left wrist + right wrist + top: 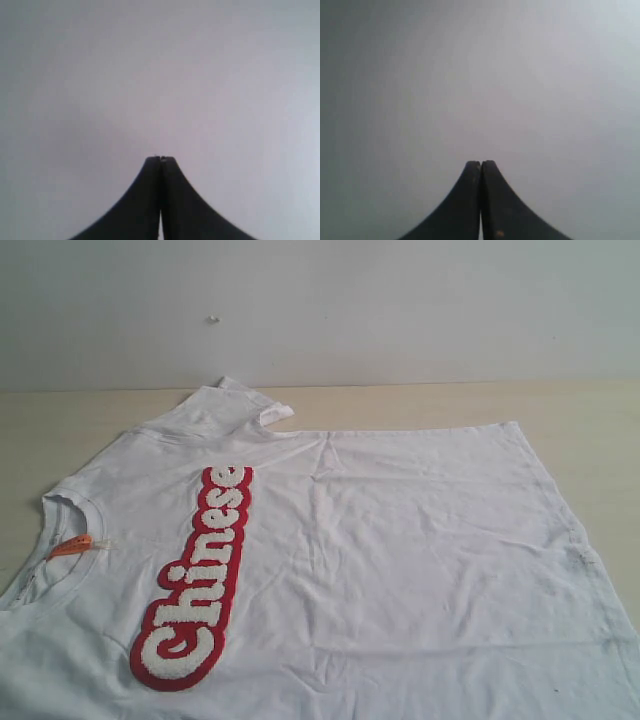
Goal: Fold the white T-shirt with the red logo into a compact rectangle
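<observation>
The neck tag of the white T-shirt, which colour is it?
Orange-red. The neck tag sits inside the collar of the white T-shirt, seen best in the exterior view.

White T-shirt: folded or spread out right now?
Spread out: the white T-shirt lies flat on the table, red logo fully showing.

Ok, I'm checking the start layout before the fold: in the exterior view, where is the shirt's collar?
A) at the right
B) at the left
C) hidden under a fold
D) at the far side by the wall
B: the collar with its orange tag lies at the left end of the shirt, and the hem is at the right.
</observation>
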`<state>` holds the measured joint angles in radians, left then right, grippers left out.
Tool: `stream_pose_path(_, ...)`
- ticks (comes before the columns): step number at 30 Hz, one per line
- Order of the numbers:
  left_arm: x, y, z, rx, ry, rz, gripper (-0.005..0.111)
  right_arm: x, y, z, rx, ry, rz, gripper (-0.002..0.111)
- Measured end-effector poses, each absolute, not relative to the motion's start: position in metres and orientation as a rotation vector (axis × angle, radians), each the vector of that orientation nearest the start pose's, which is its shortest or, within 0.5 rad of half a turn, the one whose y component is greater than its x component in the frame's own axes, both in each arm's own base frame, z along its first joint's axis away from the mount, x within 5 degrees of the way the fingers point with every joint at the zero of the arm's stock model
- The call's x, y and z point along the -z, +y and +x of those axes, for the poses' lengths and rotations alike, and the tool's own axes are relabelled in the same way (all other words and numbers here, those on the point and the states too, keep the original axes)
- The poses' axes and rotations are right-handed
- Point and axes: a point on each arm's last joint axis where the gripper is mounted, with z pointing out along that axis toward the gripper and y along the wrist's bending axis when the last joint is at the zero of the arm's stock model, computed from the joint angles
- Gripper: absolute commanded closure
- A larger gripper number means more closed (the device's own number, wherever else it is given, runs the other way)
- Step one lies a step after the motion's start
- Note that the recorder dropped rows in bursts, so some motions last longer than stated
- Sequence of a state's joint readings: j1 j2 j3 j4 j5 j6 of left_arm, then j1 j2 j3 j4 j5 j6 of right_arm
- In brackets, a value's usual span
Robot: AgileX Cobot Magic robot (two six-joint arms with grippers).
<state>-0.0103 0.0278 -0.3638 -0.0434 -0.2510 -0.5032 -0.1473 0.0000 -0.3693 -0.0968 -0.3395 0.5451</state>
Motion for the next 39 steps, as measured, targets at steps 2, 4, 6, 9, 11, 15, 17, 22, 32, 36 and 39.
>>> stream_pose_path(2,-0.369,0.0,0.005,0.494,0.909,-0.242,0.107,-0.371,0.004,-0.011,-0.291,0.768,0.207,0.108)
stream_pose_path(4,-0.385,0.0,0.003,0.484,0.948,-0.246,0.107,-0.383,0.004,-0.015,-0.284,0.796,0.221,0.108)
stream_pose_path(6,-0.402,0.0,0.002,0.474,0.988,-0.252,0.107,-0.396,0.004,-0.016,-0.279,0.829,0.238,0.108)
stream_pose_path(9,-0.421,0.0,0.006,0.45,1.049,-0.256,0.107,-0.411,0.002,-0.011,-0.267,0.906,0.271,0.108)
stream_pose_path(11,-0.432,0.0,0.012,0.445,1.08,-0.256,0.107,-0.419,0.0,-0.003,-0.258,0.967,0.295,0.108)
stream_pose_path(15,-0.445,-0.002,0.03,0.439,1.172,-0.236,0.107,-0.429,-0.004,0.018,-0.22,1.102,0.32,0.108)
stream_pose_path(17,-0.447,-0.003,0.046,0.397,1.26,-0.201,0.107,-0.431,-0.005,0.033,-0.196,1.185,0.315,0.108)
stream_pose_path(22,-0.433,-0.01,0.097,0.224,1.533,-0.056,0.107,-0.426,-0.004,0.076,-0.16,1.42,0.234,0.108)
stream_pose_path(32,-0.362,-0.025,0.196,-0.047,2.044,0.407,0.107,-0.398,-0.001,0.178,-0.16,1.871,-0.044,0.108)
stream_pose_path(36,-0.326,-0.032,0.225,-0.063,2.198,0.624,0.107,-0.377,-0.005,0.219,-0.16,2.08,-0.157,0.108)
stream_pose_path(39,-0.304,-0.035,0.242,-0.084,2.25,0.774,0.107,-0.356,-0.008,0.245,-0.131,2.248,-0.313,0.108)
